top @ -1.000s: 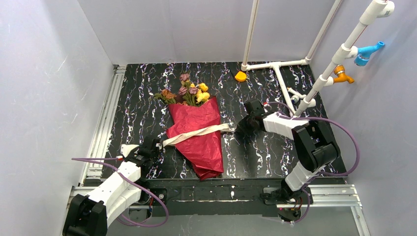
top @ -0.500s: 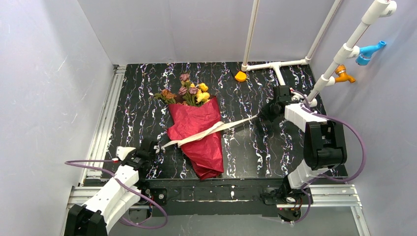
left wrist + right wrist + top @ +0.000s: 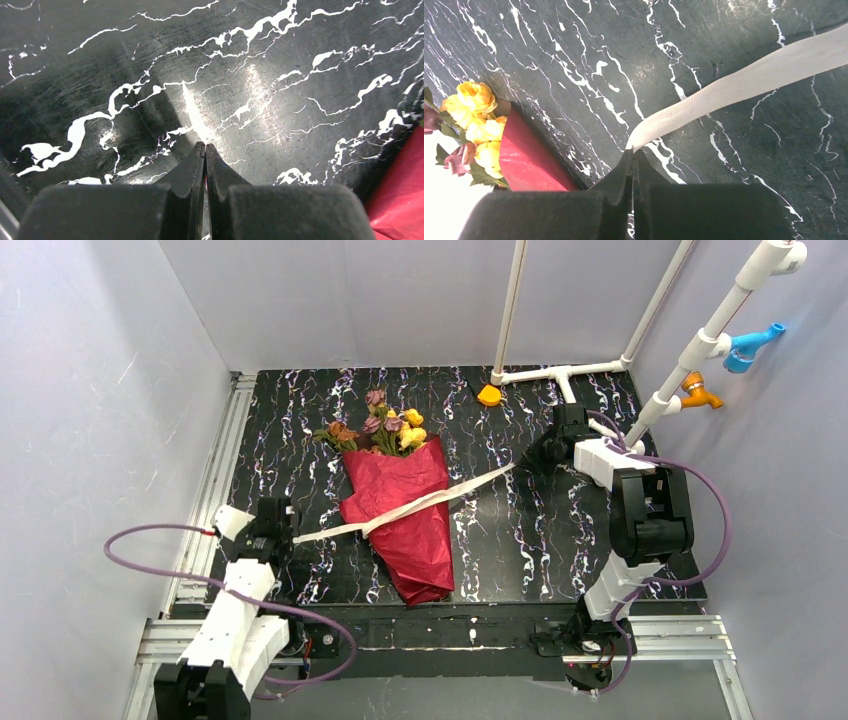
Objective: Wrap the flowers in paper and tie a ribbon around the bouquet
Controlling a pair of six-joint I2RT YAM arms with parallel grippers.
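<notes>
Wrapping looks done: yellow, orange and pink artificial flowers (image 3: 390, 430) sit in a crinkly dark red paper cone (image 3: 412, 540) mid-frame, but the cream-beige fabric ribbon (image 3: 470, 483) only lies across it, untied, ends pinched by the closed right gripper (image 3: 525, 460) upper right and, seemingly, the closed left gripper (image 3: 285, 535) lower left.

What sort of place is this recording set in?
Probably a robot test cell in a lab: plain grey walls close in a black marble-patterned tabletop edged with aluminium rails, and a white PVC pipe frame bears a blue tap and an orange tap.
</notes>
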